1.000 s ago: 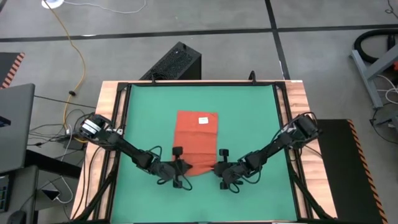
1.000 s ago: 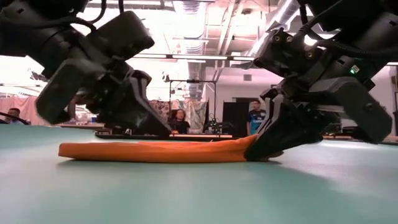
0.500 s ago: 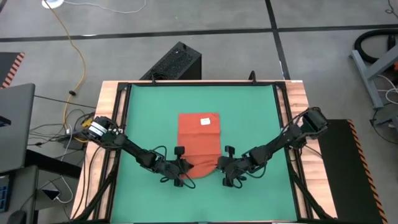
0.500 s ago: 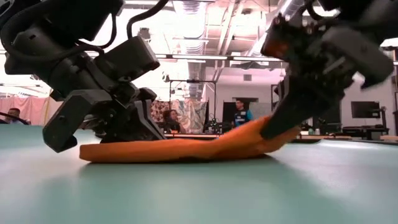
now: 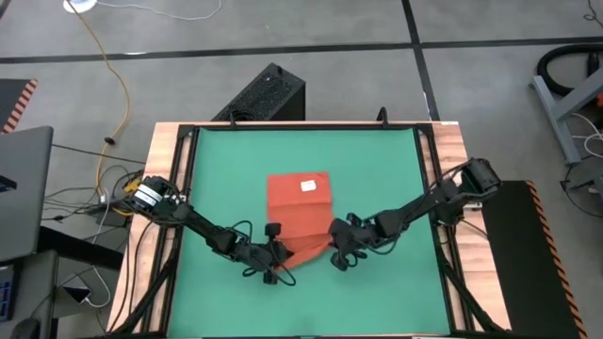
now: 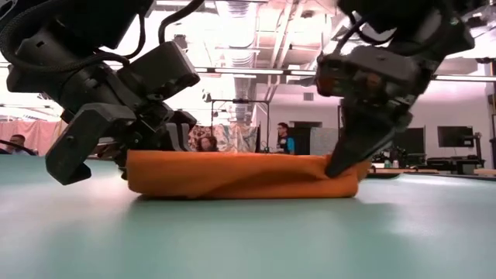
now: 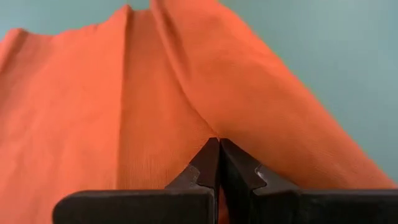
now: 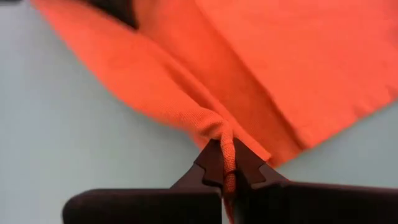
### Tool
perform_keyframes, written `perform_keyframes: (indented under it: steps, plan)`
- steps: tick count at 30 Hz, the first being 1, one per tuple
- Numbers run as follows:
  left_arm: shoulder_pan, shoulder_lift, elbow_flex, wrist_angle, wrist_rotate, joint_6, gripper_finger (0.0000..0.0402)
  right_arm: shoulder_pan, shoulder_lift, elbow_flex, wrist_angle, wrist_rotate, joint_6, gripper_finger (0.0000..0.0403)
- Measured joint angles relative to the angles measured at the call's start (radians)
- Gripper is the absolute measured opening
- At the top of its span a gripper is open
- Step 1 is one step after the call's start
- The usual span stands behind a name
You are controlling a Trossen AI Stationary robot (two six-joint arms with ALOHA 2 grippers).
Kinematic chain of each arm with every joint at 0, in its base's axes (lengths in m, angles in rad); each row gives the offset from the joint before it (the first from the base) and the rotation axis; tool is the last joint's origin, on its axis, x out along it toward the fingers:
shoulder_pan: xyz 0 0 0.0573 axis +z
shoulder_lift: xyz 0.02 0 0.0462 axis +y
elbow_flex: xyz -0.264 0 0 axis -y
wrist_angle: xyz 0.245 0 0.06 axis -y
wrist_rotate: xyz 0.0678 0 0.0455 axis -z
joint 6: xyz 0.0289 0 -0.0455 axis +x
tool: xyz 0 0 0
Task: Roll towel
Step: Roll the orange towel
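- The towel [image 5: 300,212] lies on the green mat [image 5: 377,169] near the middle of the desk [image 5: 450,141], its white tag [image 5: 306,185] toward the far edge.
- The left gripper [image 7: 219,148] pinches the towel's near left corner, fingers [image 7: 202,168] pressed together on the cloth.
- The right gripper [image 8: 226,152] has its fingers [image 8: 249,167] clamped on a bunched fold at the near right corner, lifted and folded over the towel.

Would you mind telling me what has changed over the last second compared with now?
The right claw carried the near edge of the orange-red rectangular cloth towel up and toward the far side, while the left one went down. Both stayed shut on the towel; its tagged far end kept flat on the green mat.
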Motion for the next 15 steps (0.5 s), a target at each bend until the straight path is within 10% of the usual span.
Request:
perform_keyframes:
  steps: [15]
  plan:
    - [0.000,0.000,0.000,0.000,0.021,0.007,0.0000,-0.074,0.000,0.001,0.029,-0.066,0.028,0.0015]
